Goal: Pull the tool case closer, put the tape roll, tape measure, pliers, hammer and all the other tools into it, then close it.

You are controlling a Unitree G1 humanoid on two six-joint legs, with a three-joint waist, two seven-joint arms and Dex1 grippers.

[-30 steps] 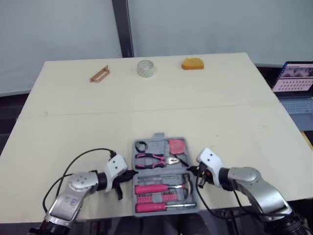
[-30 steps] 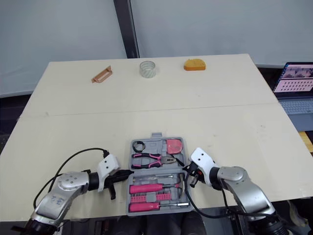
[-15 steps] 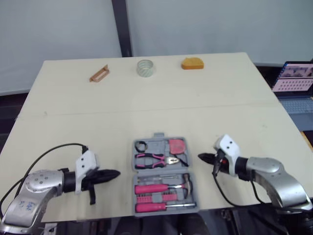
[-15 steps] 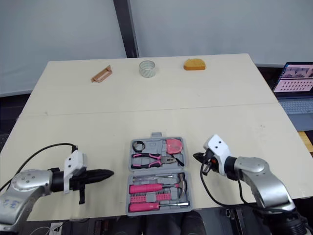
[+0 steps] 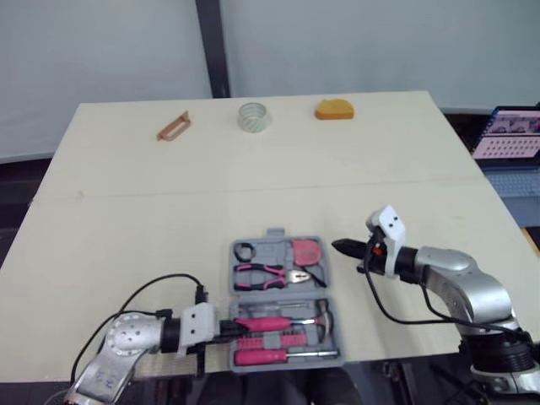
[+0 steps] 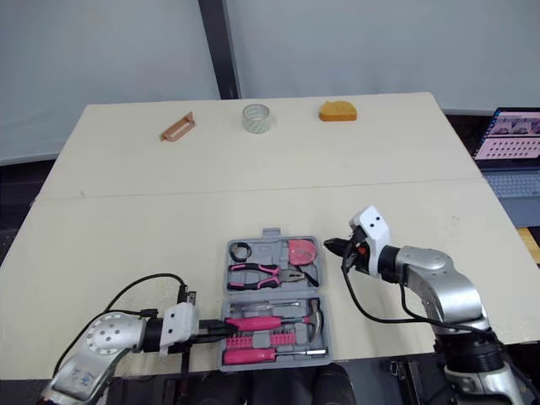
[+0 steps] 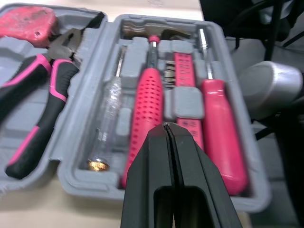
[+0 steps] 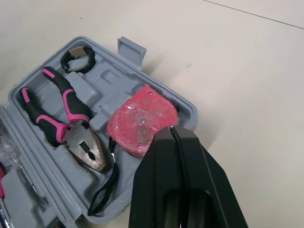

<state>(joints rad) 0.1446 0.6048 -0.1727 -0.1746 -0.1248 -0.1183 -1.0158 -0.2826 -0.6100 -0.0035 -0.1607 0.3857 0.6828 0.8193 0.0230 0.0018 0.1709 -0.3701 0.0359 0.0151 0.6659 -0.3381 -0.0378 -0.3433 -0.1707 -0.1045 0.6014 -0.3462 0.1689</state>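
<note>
The grey tool case (image 5: 331, 305) lies open near the table's front edge. Its far half holds a small black tape roll (image 5: 245, 251), pink-handled pliers (image 5: 268, 272) and a red tape measure (image 5: 305, 251). Its near half holds a pink-handled hammer (image 5: 272, 323), a bit row and a pink screwdriver (image 5: 274, 357). My left gripper (image 5: 226, 325) is shut, its tip at the near half's left edge, over the hammer handle (image 7: 145, 95). My right gripper (image 5: 337, 246) is shut, just right of the far half, pointing at the tape measure (image 8: 140, 124).
At the table's far edge lie a clear glass cup (image 5: 251, 117), an orange block (image 5: 335, 110) and a brown handle-shaped piece (image 5: 173, 126). A laptop (image 5: 506, 135) stands off the table on the right. Bare tabletop (image 5: 253, 194) lies between case and far objects.
Both grippers drew away from the case sides a second ago. Since then the left has come back to the near half's left edge; the right rose beside the far half.
</note>
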